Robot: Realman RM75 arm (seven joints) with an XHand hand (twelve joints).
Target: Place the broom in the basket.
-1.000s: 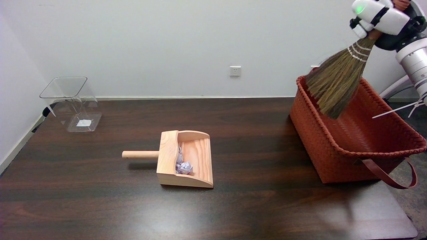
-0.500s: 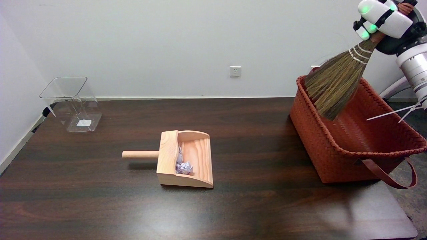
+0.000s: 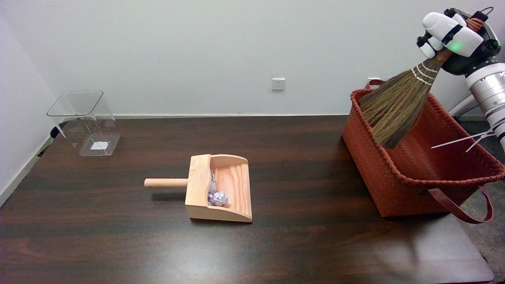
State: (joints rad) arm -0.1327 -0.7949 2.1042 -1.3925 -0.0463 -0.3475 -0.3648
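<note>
A straw broom (image 3: 396, 105) hangs tilted over the orange woven basket (image 3: 371, 157) at the table's right end. Its bristle tips reach down inside the basket near the left wall. My right hand (image 3: 453, 33) grips the broom's short handle at the upper right, high above the basket. The handle itself is mostly hidden by the fingers.
A wooden dustpan (image 3: 219, 188) with crumpled paper (image 3: 217, 196) in it lies at the table's middle, handle pointing left. A clear plastic bin (image 3: 85, 122) stands at the far left. The basket's brown strap (image 3: 463, 209) hangs off its near right corner.
My right hand has lowered a little with the broom, and the bristles have sunk further into the basket.
</note>
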